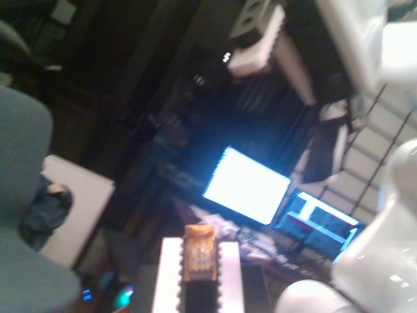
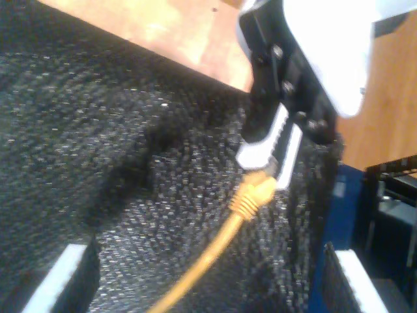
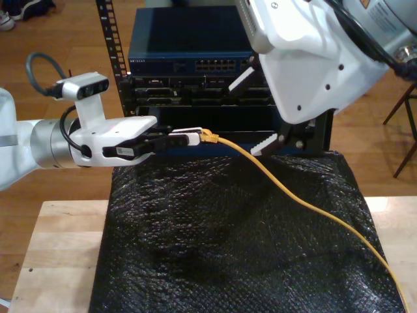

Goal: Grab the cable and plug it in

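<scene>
Yellow cable (image 3: 294,194): plug end clamped in the first hand (image 3: 195,135), lying sideways along the equipment rack (image 3: 189,45) front (needs turning, I judge). Second hand (image 3: 255,111) spread wide, close by.

Wooden floor (image 3: 58,59), black equipment rack (image 3: 195,65), pale wooden table (image 3: 58,254), bright monitor (image 1: 246,186)

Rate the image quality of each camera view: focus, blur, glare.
First wrist view: dim and soft, the monitor blown out white, the cable plug at my first gripper blurred. Second wrist view: motion-smeared, the black mat grainy. Exterior view: evenly lit and sharp, though the near arm housing looms large.
</scene>
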Robot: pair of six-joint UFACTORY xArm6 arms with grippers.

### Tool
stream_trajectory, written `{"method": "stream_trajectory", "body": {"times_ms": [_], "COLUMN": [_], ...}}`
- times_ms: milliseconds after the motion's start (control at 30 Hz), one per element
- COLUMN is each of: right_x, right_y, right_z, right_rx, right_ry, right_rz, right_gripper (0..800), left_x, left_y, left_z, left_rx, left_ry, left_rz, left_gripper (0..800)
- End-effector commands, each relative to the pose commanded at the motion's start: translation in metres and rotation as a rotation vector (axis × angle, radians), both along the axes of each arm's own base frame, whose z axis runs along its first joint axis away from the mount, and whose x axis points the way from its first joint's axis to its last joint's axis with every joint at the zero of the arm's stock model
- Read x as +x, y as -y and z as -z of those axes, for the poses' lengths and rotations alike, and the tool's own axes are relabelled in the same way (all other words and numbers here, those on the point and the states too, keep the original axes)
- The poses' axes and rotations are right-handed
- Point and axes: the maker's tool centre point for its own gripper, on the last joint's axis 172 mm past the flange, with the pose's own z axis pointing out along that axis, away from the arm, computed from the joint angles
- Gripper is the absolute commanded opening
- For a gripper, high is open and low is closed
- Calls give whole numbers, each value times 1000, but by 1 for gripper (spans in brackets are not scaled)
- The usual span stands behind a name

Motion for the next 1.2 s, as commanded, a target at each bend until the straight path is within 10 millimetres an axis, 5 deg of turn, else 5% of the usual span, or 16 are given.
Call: {"method": "stream_trajectory", "body": {"times_ms": [233,467,933,1200], "right_x": [10,-3,-7,3], "right_y": [-20,-42,-62,-60], "right_z": [-2,3,0,-16], "right_rx": [30,41,81,117], "right_ry": [133,210,290,359], "right_rz": [-37,-117,-128,-83], "right_gripper": [794,794,777,683], "left_x": [0,-1,-13,-19], "left_y": [-6,-13,-21,-23], "left_z": [-9,-16,-41,-45], "left_rx": [-73,-133,-249,-269], "left_ry": [-55,-85,-154,-155], "left_rz": [-13,1,63,85], "left_gripper": [1,1,1,1]}}
